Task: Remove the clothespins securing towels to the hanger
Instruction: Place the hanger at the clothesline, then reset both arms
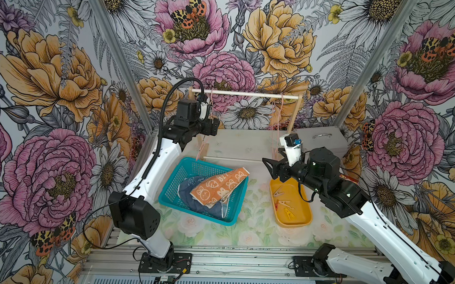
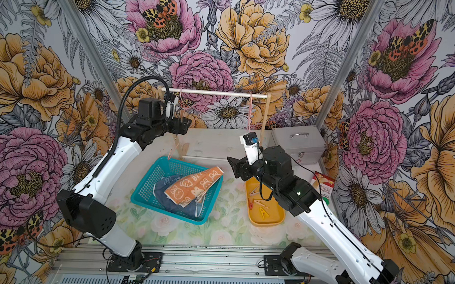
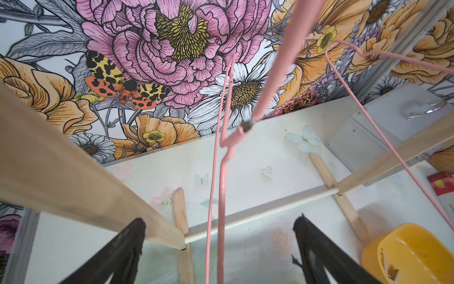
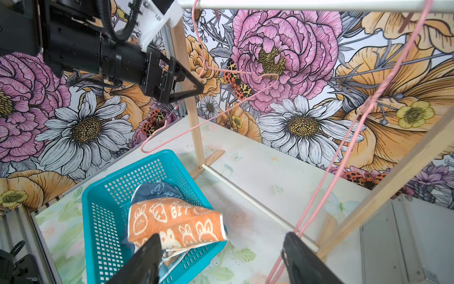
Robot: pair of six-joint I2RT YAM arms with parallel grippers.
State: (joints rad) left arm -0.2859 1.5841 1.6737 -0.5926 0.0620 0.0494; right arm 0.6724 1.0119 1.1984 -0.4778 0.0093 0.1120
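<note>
Four spring clothespins [image 1: 284, 202], wood, red, yellow: in yellow oval tray [image 1: 296, 220], near right. I see left gripper [image 3: 220, 218] and right gripper [image 4: 222, 236] spread wide, empty. Risk: pink wire hanger [image 3: 222, 184] between left jaws may snag on withdrawal.

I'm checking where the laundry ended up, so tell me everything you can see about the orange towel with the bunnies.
The orange towel is a small, soft-looking cloth, apparently terry, printed with white bunny outlines and finished with a pale edge. It lies loosely folded and rumpled in the teal mesh basket, on top of the blue towel. One end is propped over the basket's rim. Nothing else touches it.
</note>
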